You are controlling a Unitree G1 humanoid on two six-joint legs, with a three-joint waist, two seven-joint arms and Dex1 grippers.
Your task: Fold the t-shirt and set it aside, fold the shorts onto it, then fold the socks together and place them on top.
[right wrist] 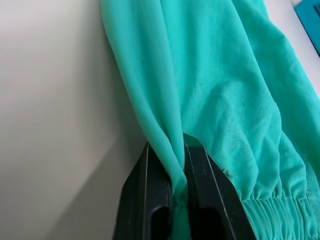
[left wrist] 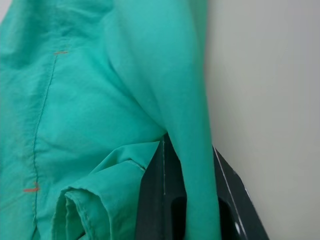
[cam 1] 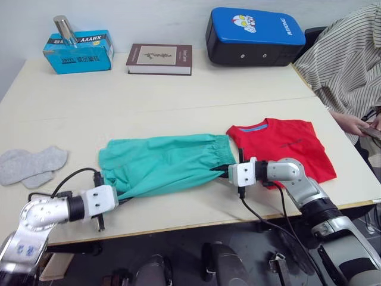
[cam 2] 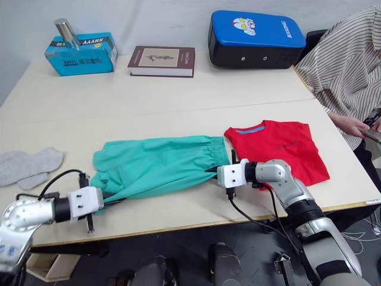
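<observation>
Pale tabletop (cam 1: 178, 89), plain white wall (cam 1: 161, 18)

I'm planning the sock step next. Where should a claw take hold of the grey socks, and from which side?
The socks lie flat and overlapping at the table's left end, near the left claw. Probably best to pinch both layers where they overlap, coming from the near edge. Both claws currently grip the shorts, right claw at the waistband.

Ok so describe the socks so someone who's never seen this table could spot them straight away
Start at the long pale table and go to its left end, well left of the green shorts. The socks lie flat there near the front edge, overlapping each other. They are the only light grey things and far smaller than the shorts or the red t-shirt.
</observation>
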